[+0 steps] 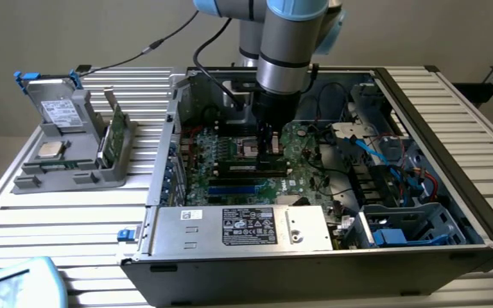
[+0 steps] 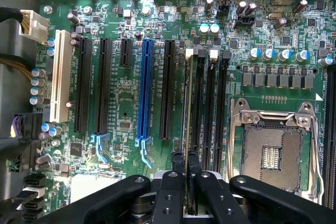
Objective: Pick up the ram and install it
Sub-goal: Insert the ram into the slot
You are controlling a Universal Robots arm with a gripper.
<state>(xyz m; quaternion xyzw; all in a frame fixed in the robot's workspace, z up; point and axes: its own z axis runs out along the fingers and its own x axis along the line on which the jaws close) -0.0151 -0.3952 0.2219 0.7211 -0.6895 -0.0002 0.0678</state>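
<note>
The gripper [image 2: 186, 165] reaches down into the open computer case [image 1: 315, 273], its black fingers [image 2: 174, 178] pinching the ram [image 2: 188, 108] from both sides. The ram shows edge-on as a thin, long strip with a pale green rim. It stands upright along the black memory slots [image 2: 210, 103], between the black expansion slots and the empty processor socket [image 2: 273, 150] of the motherboard [image 2: 126, 103]. It seems to sit in the first slot, though how deep is hard to judge. The case lies on a slatted metal surface [image 1: 58, 218], reaching its near edge. A grey holder [image 1: 67, 173] stands by the edge on the exterior view's left, carrying a green card [image 1: 113, 135]. Beyond is a plain beige room.
</note>
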